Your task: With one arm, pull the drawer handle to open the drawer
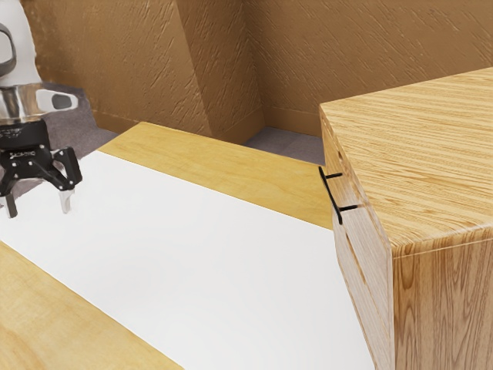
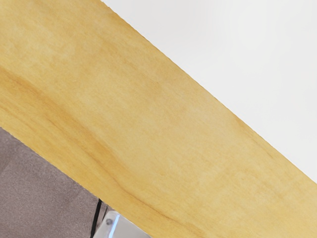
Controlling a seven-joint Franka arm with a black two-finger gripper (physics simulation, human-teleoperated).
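**The drawer handle (image 1: 332,196) is far from the claw (image 1: 37,202)**

The claw hangs open over the white sheet (image 1: 192,254) at the exterior view's left. There is nothing between its fingers. The drawer handle is well apart from it, toward the exterior view's right, on the front of the wooden cabinet (image 1: 431,154). It is a thin black bar that stands almost upright and sticks out toward the claw's side. I think the claw must cross over first, then close on the bar from two sides.

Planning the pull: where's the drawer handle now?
In the exterior view's right half, the black drawer handle sits on the front of the wooden cabinet near its top, across the white table from the gripper.
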